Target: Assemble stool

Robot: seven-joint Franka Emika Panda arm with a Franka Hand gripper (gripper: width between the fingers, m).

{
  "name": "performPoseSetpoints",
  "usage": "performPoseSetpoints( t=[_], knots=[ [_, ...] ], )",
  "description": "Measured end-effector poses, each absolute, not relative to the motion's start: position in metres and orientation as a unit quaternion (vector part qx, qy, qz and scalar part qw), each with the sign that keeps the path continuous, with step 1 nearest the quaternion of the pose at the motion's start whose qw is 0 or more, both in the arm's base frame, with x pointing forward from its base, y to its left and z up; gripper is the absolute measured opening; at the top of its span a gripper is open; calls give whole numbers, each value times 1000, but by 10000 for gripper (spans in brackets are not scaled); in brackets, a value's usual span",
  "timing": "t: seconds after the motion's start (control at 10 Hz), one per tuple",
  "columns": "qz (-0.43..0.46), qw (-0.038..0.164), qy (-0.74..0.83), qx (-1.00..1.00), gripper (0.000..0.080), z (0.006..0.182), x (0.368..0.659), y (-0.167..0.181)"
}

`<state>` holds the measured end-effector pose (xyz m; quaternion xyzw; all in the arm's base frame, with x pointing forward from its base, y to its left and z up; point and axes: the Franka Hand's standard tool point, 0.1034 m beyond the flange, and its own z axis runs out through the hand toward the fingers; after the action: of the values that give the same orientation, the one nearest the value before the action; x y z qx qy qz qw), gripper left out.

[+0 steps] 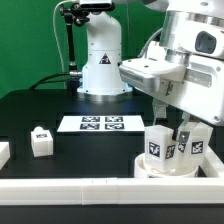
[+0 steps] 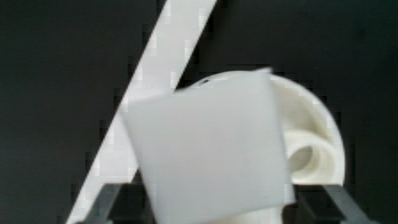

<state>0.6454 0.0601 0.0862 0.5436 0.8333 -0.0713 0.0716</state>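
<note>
The round white stool seat lies at the exterior view's lower right. One tagged white leg stands on it. My gripper is closing on a second white leg over the seat, beside the first leg. In the wrist view this second leg fills the space between my fingers and my gripper closes round it, with the seat behind it. A loose tagged leg stands on the table at the exterior view's left.
The marker board lies mid-table before the robot base. A white border rail runs along the front edge and shows in the wrist view. Another white part sits at the far left edge.
</note>
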Motion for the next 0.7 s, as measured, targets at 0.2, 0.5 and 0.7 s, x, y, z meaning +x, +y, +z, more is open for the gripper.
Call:
performPoseSetpoints(
  t=[0.2,0.5,0.7],
  knots=[
    [-71,71,833,544,344,86,645,60],
    [-71,72,824,558,344,86,645,59],
    [-67,76,780,618,344,86,644,58]
  ],
)
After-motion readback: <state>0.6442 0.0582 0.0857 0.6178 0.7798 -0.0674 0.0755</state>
